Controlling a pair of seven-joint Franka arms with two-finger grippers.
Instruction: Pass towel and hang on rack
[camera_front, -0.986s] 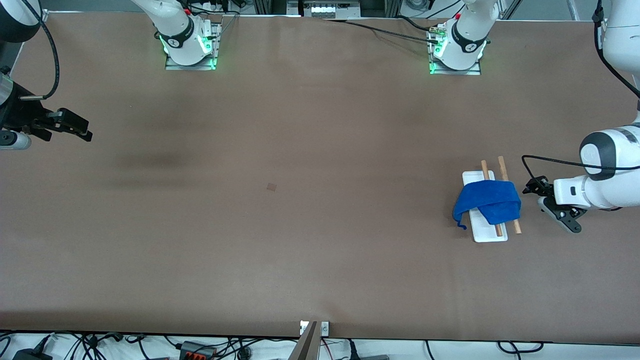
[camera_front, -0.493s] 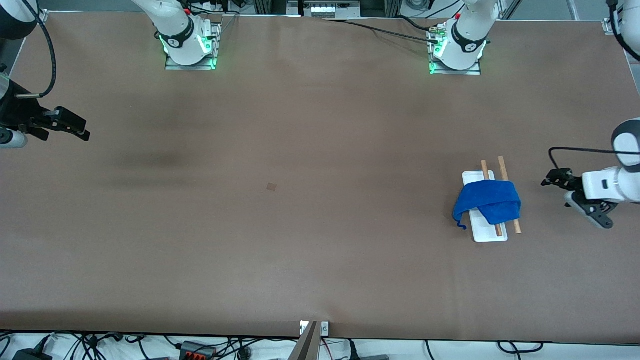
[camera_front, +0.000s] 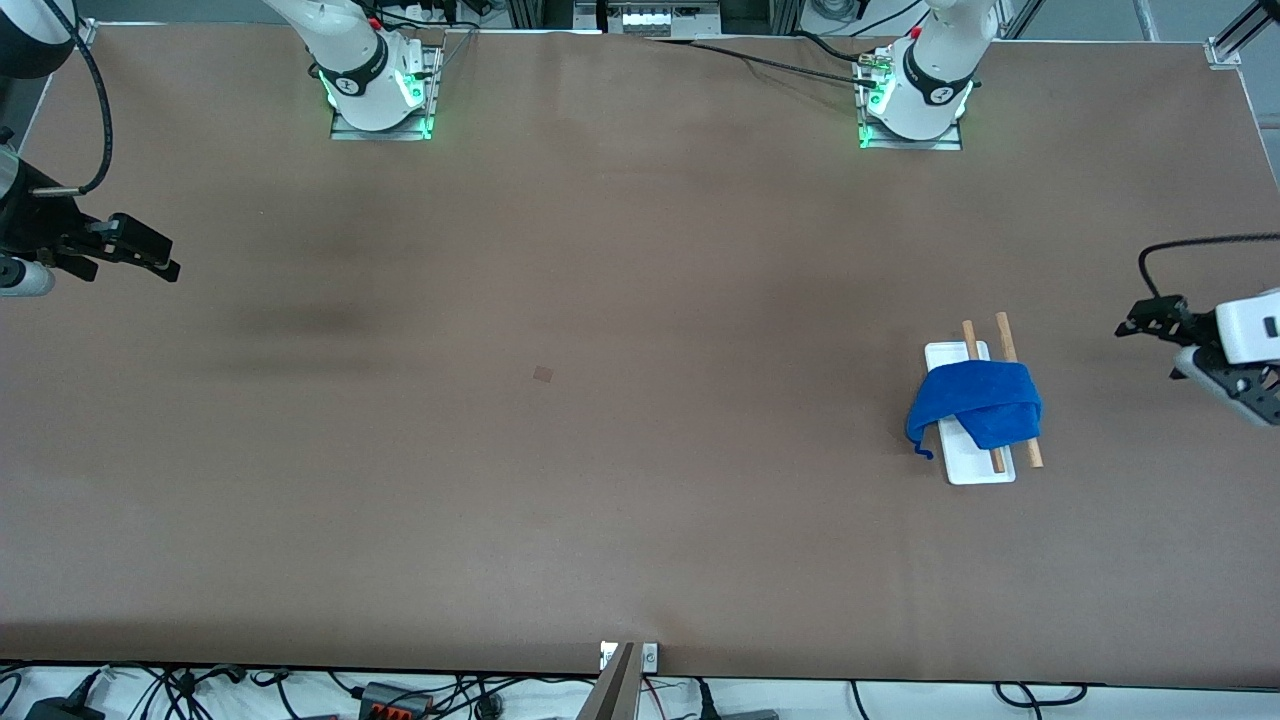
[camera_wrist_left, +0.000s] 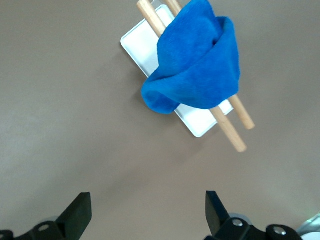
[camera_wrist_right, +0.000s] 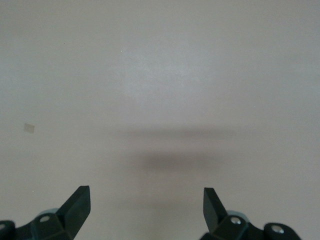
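Note:
A blue towel (camera_front: 975, 410) hangs draped over the two wooden rods of the rack (camera_front: 1004, 338), which stands on its white base (camera_front: 978, 468) toward the left arm's end of the table. In the left wrist view the towel (camera_wrist_left: 195, 75) covers the middle of the rack (camera_wrist_left: 235, 135), and one corner hangs down at the side. My left gripper (camera_front: 1250, 400) is open and empty, apart from the rack, over the table's edge at the left arm's end; it also shows in the left wrist view (camera_wrist_left: 148, 212). My right gripper (camera_front: 150, 258) is open and empty over the right arm's end, also in its wrist view (camera_wrist_right: 146, 207).
A small square mark (camera_front: 543, 374) lies on the brown table near its middle, and shows in the right wrist view (camera_wrist_right: 30, 128). The two arm bases (camera_front: 380, 90) stand along the edge farthest from the front camera. Cables hang along the nearest edge.
My left gripper has drawn away from the rack toward the left arm's end of the table, empty. The towel stays on the rods. The right gripper has hardly moved.

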